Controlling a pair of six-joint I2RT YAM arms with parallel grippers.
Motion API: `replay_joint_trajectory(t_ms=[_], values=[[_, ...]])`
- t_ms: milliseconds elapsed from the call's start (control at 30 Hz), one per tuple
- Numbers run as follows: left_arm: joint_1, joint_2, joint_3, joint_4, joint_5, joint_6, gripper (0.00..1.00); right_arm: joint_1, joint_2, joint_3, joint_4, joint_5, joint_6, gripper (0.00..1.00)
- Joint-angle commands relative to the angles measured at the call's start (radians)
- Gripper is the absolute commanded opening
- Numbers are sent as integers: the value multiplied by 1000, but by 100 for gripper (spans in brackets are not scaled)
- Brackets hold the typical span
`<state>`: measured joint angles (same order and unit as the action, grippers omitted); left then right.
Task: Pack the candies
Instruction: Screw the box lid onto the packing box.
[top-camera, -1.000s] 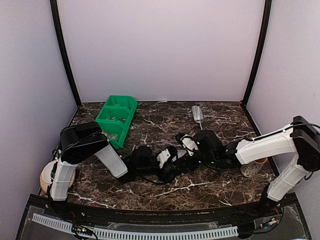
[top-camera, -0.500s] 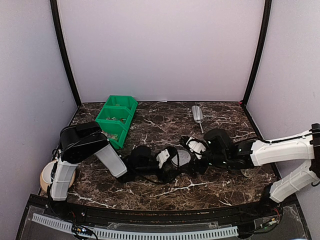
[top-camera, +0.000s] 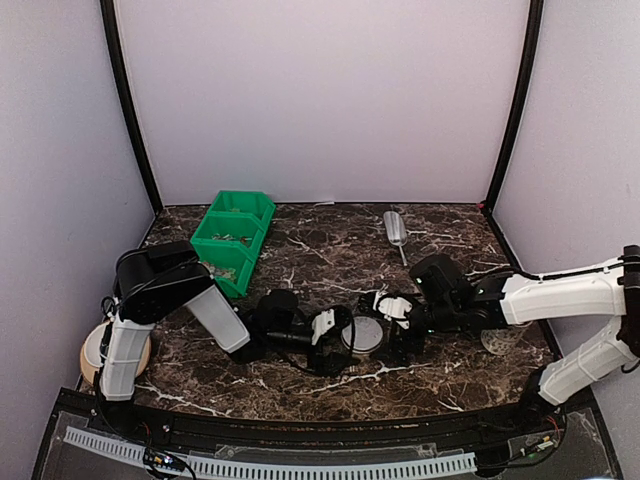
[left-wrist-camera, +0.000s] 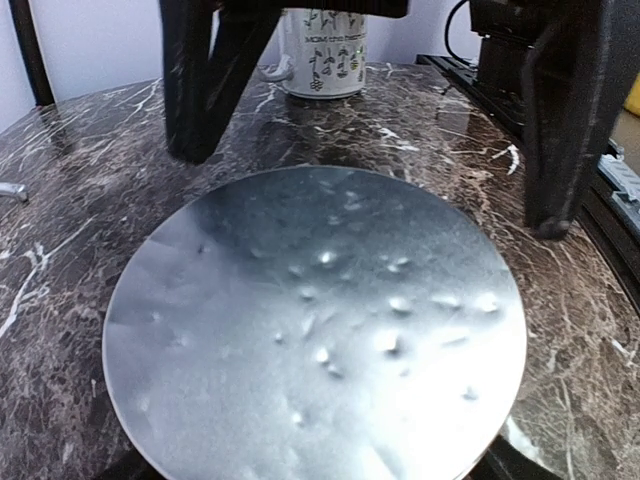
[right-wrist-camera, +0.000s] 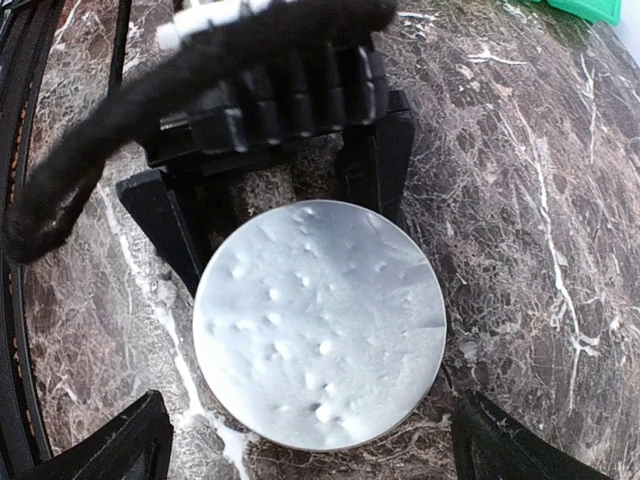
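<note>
Centrally, left fingers (right-wrist-camera: 165, 225) clasp the foil-lidded tub (right-wrist-camera: 320, 325); right fingers (right-wrist-camera: 520, 452) spread wide, clear of its rim.

right gripper (top-camera: 388, 322) is backing off to the right, away from the left gripper (top-camera: 333, 331) | round tub (top-camera: 362, 336) is coming out from under it — now fully uncovered | left gripper is sliding the round tub slightly toward the near edge

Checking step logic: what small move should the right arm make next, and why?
Probably lower the right gripper and close it on the lid: its fingers stand wide open either side of it, the lid is still on, and the left gripper flanks it from the opposite side.
</note>
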<state>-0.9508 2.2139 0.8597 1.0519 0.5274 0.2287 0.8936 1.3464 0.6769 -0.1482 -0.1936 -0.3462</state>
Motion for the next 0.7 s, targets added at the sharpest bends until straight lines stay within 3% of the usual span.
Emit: replay_joint_trajectory(t_ms=[0,667], values=[[-3,58,-72,-285,97,129,78,-31,27,22,27,-125,-84,97],[1,56,-71,-295,131,140,79,-42,149,121,14,-261,-211,97]])
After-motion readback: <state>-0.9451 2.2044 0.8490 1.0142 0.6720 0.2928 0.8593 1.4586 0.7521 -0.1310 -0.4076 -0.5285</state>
